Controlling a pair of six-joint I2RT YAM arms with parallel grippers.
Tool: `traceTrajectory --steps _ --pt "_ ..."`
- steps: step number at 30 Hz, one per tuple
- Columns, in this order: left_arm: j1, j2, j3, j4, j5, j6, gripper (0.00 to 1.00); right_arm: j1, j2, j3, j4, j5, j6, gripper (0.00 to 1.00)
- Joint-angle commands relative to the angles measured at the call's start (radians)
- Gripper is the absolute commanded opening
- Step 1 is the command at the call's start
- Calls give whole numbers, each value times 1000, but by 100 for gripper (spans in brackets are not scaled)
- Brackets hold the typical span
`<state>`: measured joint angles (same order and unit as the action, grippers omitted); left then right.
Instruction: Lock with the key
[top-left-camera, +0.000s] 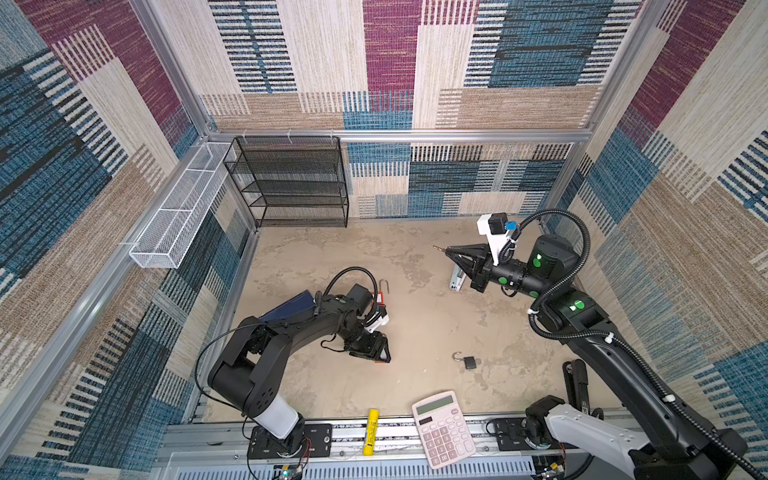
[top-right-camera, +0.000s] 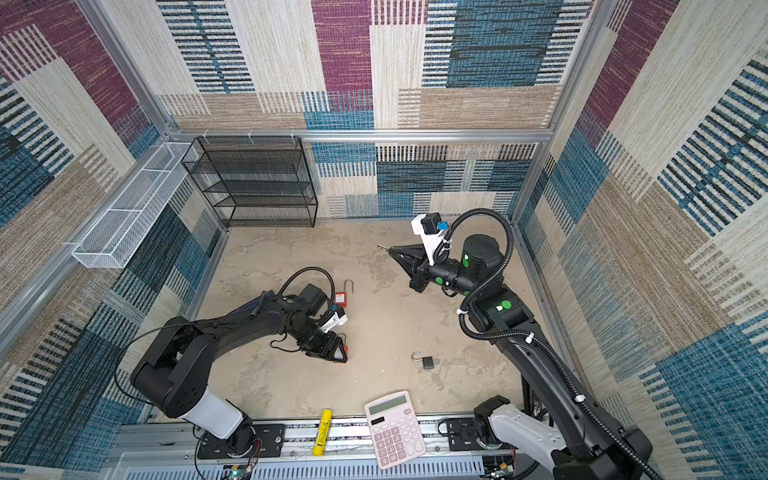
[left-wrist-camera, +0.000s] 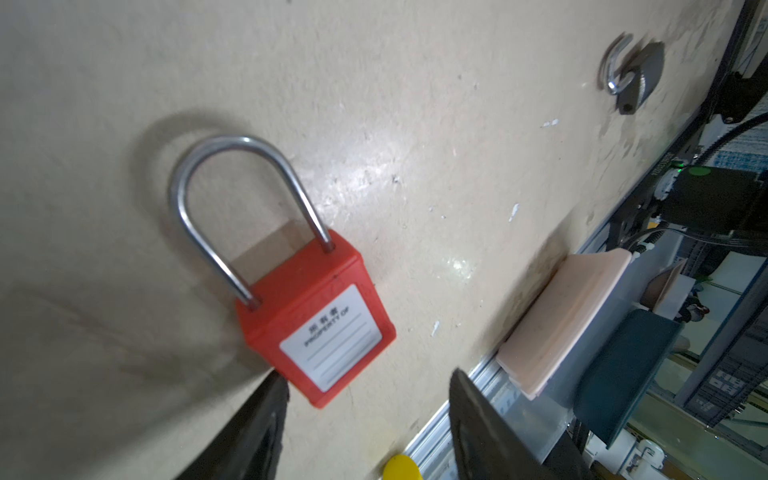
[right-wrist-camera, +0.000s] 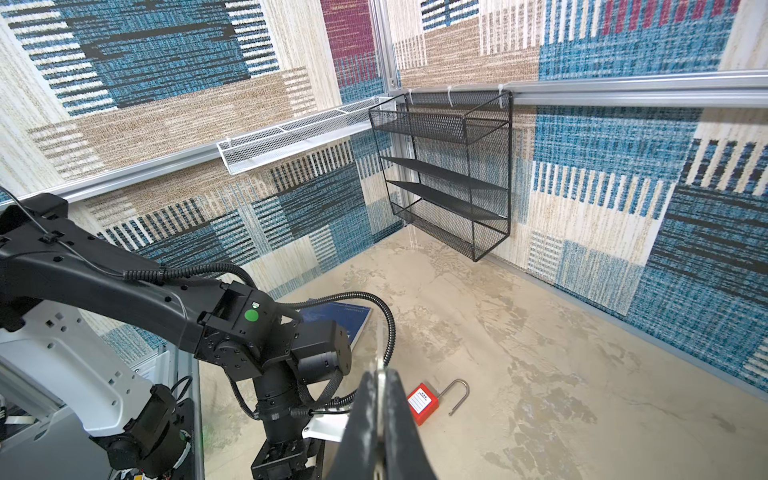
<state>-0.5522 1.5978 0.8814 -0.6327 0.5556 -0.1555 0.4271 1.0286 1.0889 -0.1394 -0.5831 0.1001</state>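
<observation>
A red padlock (left-wrist-camera: 320, 328) with a white label lies flat on the beige floor, both shackle legs in its body. My left gripper (left-wrist-camera: 368, 378) hovers over it, open, its dark fingers either side of the body's lower corner, and sits left of centre in both top views (top-left-camera: 376, 353). A second red padlock (top-left-camera: 380, 291) (right-wrist-camera: 424, 401) lies behind the left arm with its shackle swung open. My right gripper (top-left-camera: 449, 250) (top-right-camera: 392, 249) is raised at the right, shut on a brass key (top-left-camera: 437, 248) whose blade (right-wrist-camera: 380, 370) sticks out between the fingers.
A small black padlock (top-left-camera: 469, 361) (left-wrist-camera: 636, 75) with an open shackle lies right of centre. A pink calculator (top-left-camera: 442, 428) and a yellow tube (top-left-camera: 370, 432) rest on the front rail. A black mesh rack (top-left-camera: 291, 183), a white mesh basket (top-left-camera: 178, 208) and a blue book (top-left-camera: 291, 309) are at the left.
</observation>
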Motion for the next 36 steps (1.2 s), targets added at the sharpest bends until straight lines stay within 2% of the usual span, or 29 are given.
traceTrajectory --steps 1,5,8,13,15,19,24,27,30,36 --pt "-3 -23 -8 3 -5 -24 63 2 -5 -4 22 0 -4 0" --pt "-2 -77 32 -75 -75 -8 63 2 -2 -19 7 14 -22 0" --pt "14 -124 82 -126 -132 3 63 2 24 -38 -36 76 -59 0" --pt "96 -205 127 -133 -193 -46 64 26 101 -57 -113 163 -95 0" --pt "139 -225 149 -138 -194 -65 64 87 136 -53 -152 279 -134 0" --pt "205 -263 174 -133 -180 -69 65 278 228 -42 -210 598 -220 0" --pt "292 -303 160 -132 -146 -91 65 428 317 -47 -240 861 -246 0" --pt "332 -334 132 -109 -111 -104 65 520 352 -72 -211 1101 -252 0" --pt "359 -355 121 -108 -110 -112 66 595 393 -110 -188 1212 -278 0" --pt "397 -367 122 -134 -94 -92 66 715 447 -174 -136 1308 -316 0"
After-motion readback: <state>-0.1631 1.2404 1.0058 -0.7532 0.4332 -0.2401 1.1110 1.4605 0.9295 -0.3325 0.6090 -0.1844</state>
